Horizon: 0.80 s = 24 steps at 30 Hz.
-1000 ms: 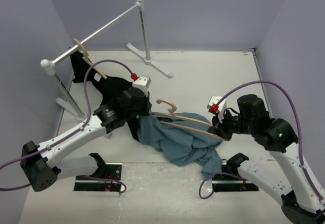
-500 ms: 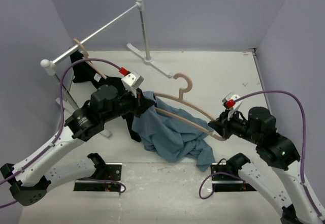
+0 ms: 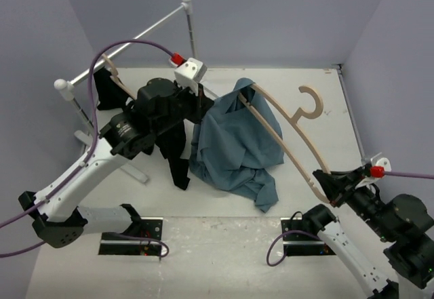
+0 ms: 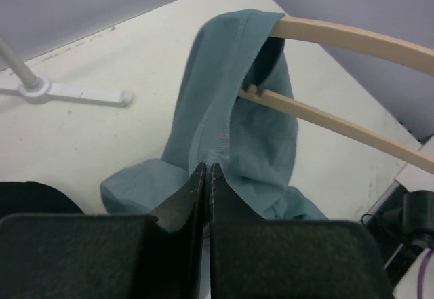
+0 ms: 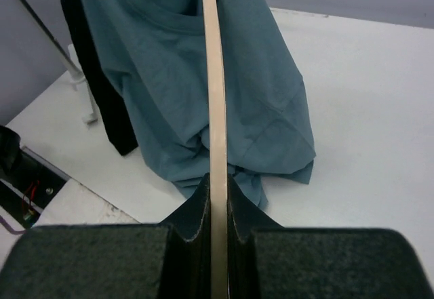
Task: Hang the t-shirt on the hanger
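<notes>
Quick update from us: our left gripper [image 4: 205, 170] is pinched tight on a fold of the blue-teal t-shirt [image 3: 234, 143], held up high just right of the clothes rail [image 3: 129, 45]. Our right gripper [image 5: 217, 180] is clamped on one end of the tan hanger [image 3: 285, 126], well away from the rail, down toward the near edge of the table [image 3: 291, 78]. From there the hanger slants up toward the rail, and its other end is tucked inside the shirt. The shirt drapes off that end, with its bottom bunched on the table. A black garment [image 3: 175, 156] hangs down between the rail and the shirt.
</notes>
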Available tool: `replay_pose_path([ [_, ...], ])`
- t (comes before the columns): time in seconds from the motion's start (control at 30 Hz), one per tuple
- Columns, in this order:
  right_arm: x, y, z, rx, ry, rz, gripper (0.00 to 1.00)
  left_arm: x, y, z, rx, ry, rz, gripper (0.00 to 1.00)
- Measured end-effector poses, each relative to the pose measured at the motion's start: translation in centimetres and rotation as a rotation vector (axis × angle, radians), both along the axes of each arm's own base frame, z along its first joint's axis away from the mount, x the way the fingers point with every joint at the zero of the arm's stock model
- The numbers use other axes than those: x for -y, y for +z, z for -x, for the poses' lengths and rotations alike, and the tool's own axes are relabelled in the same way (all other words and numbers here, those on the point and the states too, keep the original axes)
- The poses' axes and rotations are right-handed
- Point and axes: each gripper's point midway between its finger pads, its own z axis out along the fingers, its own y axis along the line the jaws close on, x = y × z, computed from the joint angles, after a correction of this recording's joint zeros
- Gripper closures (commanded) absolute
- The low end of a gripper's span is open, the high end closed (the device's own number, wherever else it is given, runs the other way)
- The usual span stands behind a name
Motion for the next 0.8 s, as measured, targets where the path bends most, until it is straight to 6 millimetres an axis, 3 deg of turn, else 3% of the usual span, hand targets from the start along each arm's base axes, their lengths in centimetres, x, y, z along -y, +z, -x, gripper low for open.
replay_pose_path([
  [0.27,-1.6,-1.2,2.4,-0.048,0.147,0.010,1.00,1.0,-2.4,-3.3,-0.039,0.094,-0.092,1.00],
  [0.67,-0.7,-1.2,1.7,-0.051,0.078,0.008,1.00,-0.8,-2.8,-3.7,-0.051,0.184,-0.128,1.00],
  [0.8,-1.6,-1.3,2.2,-0.050,0.145,0.020,1.00,-1.2,-2.8,-3.7,-0.052,0.200,-0.135,1.00],
])
